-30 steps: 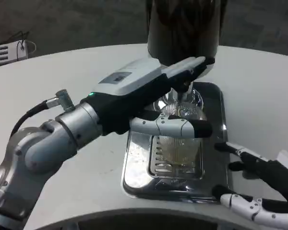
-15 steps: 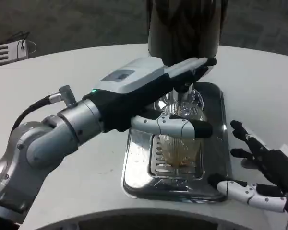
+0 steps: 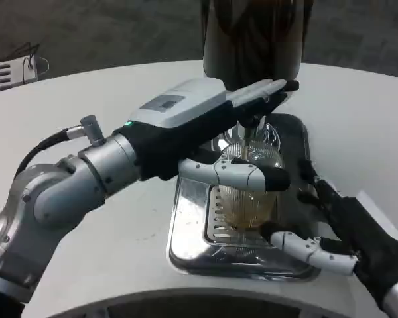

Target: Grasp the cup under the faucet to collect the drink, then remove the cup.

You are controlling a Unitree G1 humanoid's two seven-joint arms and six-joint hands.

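Standing on the grate of the steel tray (image 3: 186,225) under the faucet (image 3: 252,126), the clear ribbed cup (image 3: 249,199) holds some amber drink. The left robot hand (image 3: 232,142) reaches over it from the left, upper fingers up by the faucet and one white-and-black finger lying across the cup's front. The right robot hand (image 3: 338,228) is just beside the cup on the right, fingers spread wide and holding nothing, above the tray's edge and the white surface (image 3: 86,86).

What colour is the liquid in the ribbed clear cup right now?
Pale amber-brown, pooled low in the ribbed clear cup; head view shows it best.
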